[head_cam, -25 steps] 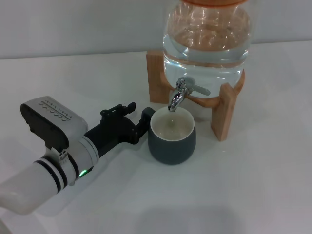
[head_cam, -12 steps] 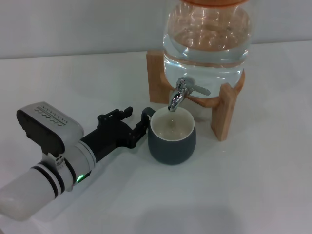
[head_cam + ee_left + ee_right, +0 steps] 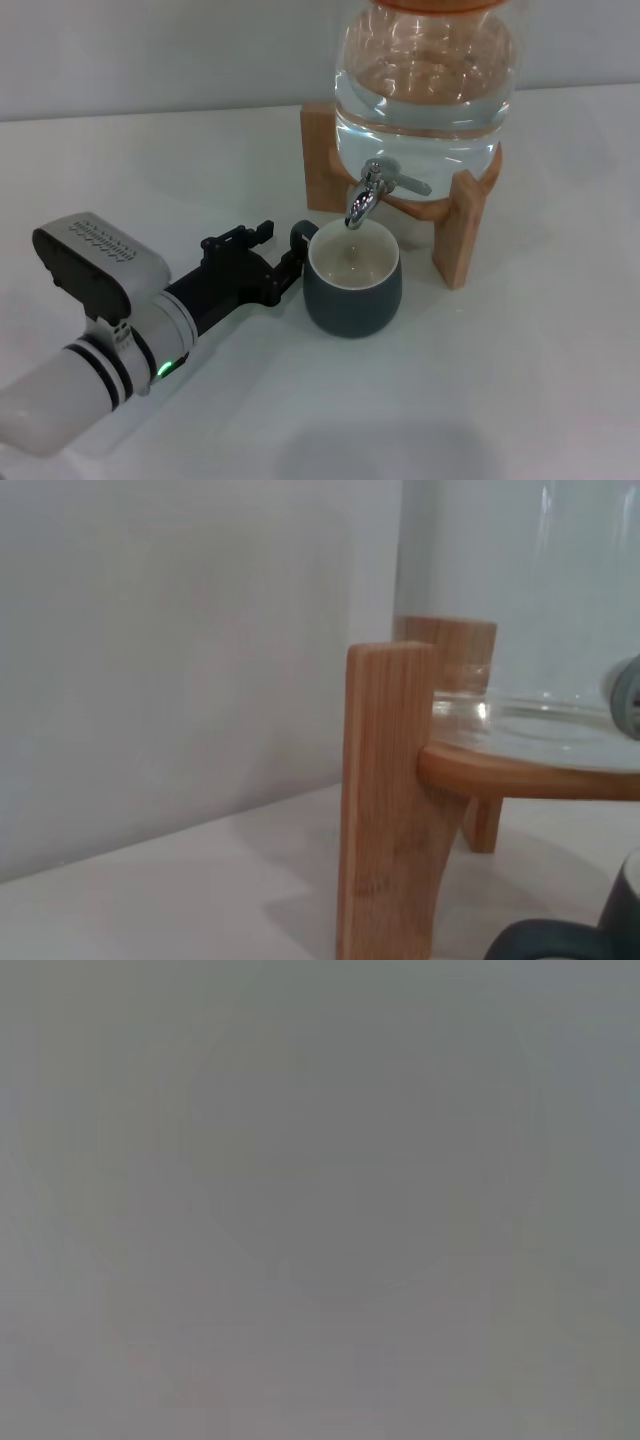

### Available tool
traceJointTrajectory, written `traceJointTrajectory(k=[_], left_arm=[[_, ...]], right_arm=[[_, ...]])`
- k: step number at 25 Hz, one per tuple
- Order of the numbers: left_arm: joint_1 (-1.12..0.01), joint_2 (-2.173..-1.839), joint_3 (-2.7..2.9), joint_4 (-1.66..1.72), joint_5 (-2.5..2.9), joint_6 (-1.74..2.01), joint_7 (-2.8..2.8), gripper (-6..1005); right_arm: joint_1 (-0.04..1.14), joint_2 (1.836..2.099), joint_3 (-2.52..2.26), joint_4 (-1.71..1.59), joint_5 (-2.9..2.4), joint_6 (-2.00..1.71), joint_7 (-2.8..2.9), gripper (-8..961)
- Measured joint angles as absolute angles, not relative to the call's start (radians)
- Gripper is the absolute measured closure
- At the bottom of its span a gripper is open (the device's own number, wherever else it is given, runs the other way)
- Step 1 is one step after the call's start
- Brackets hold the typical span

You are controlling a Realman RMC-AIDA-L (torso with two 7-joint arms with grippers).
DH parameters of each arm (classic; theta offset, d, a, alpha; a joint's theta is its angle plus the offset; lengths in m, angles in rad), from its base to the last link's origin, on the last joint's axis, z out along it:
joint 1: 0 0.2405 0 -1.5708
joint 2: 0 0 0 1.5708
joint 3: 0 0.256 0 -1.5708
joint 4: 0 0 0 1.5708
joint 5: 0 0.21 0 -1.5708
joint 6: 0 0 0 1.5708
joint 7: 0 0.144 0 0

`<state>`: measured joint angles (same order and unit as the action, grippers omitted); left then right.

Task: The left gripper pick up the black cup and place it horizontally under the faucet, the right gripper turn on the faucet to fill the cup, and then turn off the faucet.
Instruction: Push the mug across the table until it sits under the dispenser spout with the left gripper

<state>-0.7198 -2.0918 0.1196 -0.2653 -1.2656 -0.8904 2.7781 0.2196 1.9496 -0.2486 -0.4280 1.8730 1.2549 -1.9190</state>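
The black cup (image 3: pixel 352 280) stands upright on the white table (image 3: pixel 520 380), rim directly below the spout of the faucet (image 3: pixel 372 192), which juts from the glass water jar (image 3: pixel 425 80) on its wooden stand (image 3: pixel 462 235). So placement looks done. The left gripper (image 3: pixel 283 243) lies low at the cup's 9 o'clock, fingers spread either side of where the handle (image 3: pixel 545 942) should be, seemingly not clamping it, tho contact there is hard to judge from the head view. The step in hand is prob. the release and retreat: the arm should draw straight back toward 8 o'clock, low and level, w/o dragging the handle, or the cup will twist out from under the spout. Next comes the lever (image 3: pixel 405 183), pointing toward 3 o'clock; the right gripper will need to reach it from the 3 o'clock side w/o bumping the stand or the cup. The right gripper is nowhere in the head view, and its wrist view is plain grey, showing nothing, so its jaw state can't be told. No stream shows at the spout; the cup's cream inside looks empty or nearly so, but the spout covers part of it. The left wrist view shows only a stand leg, the jar's base, and a sliver of cup and handle at the frame edge.
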Motion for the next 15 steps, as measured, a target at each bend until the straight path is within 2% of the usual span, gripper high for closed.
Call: traceJointTrajectory(k=[15], left_arm=[[-0.664,-2.084,0.118,-0.254,-1.273,-0.981,2.766,496]], right_arm=[[0.215,1.95,-0.248,-0.428,1.873,1.253,-1.919,113]])
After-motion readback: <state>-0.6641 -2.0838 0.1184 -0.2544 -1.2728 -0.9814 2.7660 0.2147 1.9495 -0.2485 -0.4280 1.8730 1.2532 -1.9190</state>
